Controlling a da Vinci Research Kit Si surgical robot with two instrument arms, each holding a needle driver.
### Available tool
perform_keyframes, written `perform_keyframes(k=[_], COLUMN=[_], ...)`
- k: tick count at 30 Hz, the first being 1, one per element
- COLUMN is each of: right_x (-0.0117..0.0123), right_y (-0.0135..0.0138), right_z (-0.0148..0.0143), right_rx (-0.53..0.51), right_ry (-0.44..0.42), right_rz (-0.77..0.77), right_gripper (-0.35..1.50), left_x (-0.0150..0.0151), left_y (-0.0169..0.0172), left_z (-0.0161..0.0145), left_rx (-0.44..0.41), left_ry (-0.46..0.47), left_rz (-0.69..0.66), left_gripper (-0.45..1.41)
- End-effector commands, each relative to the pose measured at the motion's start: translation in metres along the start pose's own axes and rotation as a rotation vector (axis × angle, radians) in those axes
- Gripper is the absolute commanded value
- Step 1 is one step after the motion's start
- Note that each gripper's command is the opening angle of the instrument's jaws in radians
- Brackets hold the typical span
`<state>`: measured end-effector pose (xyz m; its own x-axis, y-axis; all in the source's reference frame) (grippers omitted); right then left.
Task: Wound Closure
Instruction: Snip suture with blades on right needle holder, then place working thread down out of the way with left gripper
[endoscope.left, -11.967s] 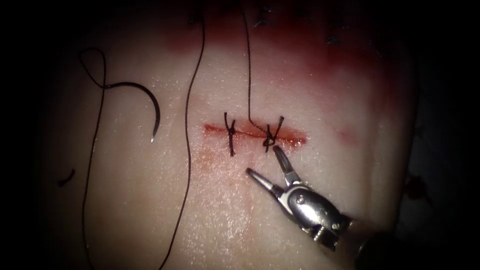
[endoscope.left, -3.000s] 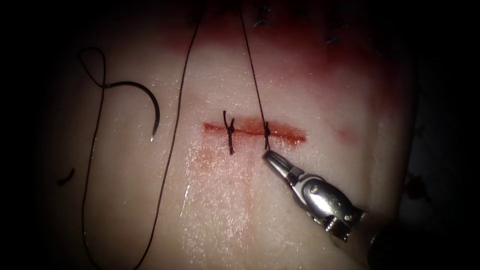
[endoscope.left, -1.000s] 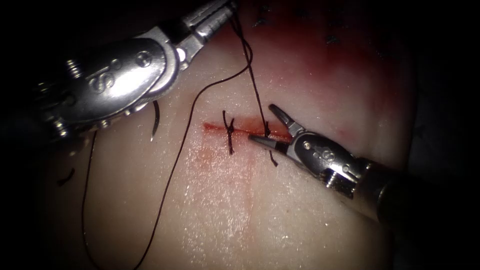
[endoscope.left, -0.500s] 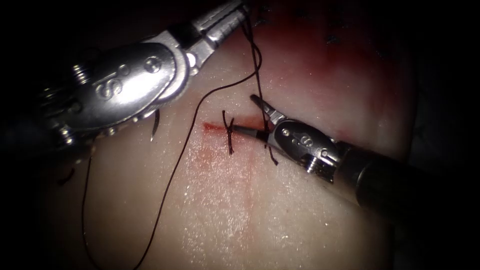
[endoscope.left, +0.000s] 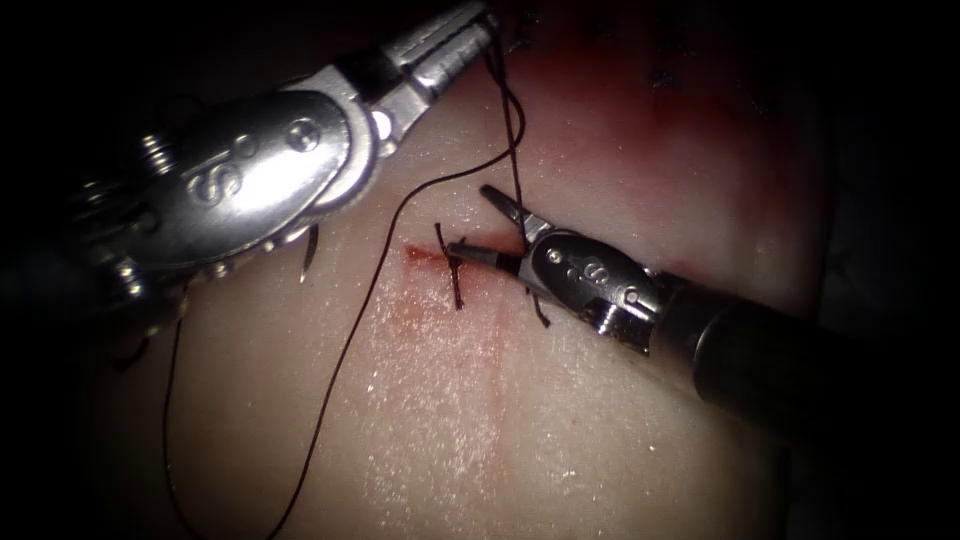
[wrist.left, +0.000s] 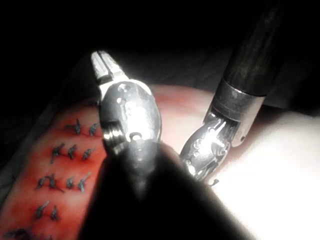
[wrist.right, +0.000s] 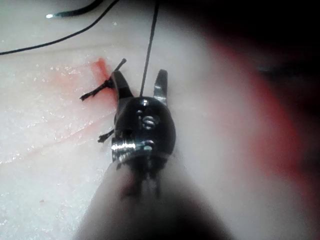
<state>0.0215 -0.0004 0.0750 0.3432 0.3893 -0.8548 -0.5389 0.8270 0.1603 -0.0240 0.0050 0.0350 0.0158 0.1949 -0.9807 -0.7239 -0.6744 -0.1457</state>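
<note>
The tissue (endoscope.left: 450, 420) carries a cut (endoscope.left: 425, 254) with two knots. The left tool (endoscope.left: 478, 25) pinches the thread (endoscope.left: 512, 130), apparently taut for trimming. The right tool (endoscope.left: 488, 225) spreads its jaws around that strand. The needle (endoscope.left: 310, 245) lies free, left of the cut.

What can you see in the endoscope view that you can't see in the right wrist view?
Endoscope view, not right wrist view: the left tool, jaws shut on the thread above the cut. Right wrist view, not endoscope view: a look from behind the right tool straight between its jaws. Both: the right tool, jaws open either side of a thread strand, holding nothing; the left stitch; the tissue. The needle lies loose on the tissue, left of the cut, not in it.
</note>
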Motion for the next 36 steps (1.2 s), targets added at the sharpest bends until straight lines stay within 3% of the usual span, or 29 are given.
perform_keyframes(k=[1,10,16,25,26,28,30,32,36], right_x=[0.0000,0.0006,0.0016,0.0010,0.0007,0.0003,0.0001,0.0000,-0.0004], right_y=[0.0000,-0.0002,0.0002,-0.0004,-0.0006,-0.0004,0.0001,0.0008,0.0026], right_z=[0.0006,0.0003,0.0002,-0.0007,-0.0012,-0.0024,-0.0037,-0.0056,-0.0095], right_rx=[0.001,0.005,-0.003,0.003,0.013,0.031,-0.004,-0.018,-0.020], right_ry=[0.002,0.004,0.023,0.038,0.041,0.043,0.023,0.010,0.002], right_rz=[0.001,0.006,0.014,-0.043,-0.047,-0.028,-0.022,-0.016,-0.014], right_gripper=[0.26,-0.16,-0.33,-0.35,-0.25,0.86,1.28,1.40,1.36], left_x=[-0.0002,-0.0002,-0.0003,-0.0001,0.0000,0.0002,0.0004,0.0006,0.0006], left_y=[0.0001,0.0002,0.0003,0.0000,-0.0002,-0.0004,-0.0004,0.0003,0.0027], left_z=[0.0009,0.0009,0.0008,-0.0004,-0.0010,-0.0020,-0.0032,-0.0047,-0.0077], left_rx=[0.000,-0.001,0.000,-0.020,-0.024,-0.031,-0.043,-0.055,-0.130], left_ry=[0.004,0.006,0.010,0.023,0.022,0.022,0.029,0.031,0.037], left_rz=[0.002,0.002,0.003,-0.003,-0.005,0.000,0.002,0.009,0.002], left_gripper=[-0.35,-0.35,-0.35,-0.35,-0.35,-0.35,-0.35,-0.35,-0.35])
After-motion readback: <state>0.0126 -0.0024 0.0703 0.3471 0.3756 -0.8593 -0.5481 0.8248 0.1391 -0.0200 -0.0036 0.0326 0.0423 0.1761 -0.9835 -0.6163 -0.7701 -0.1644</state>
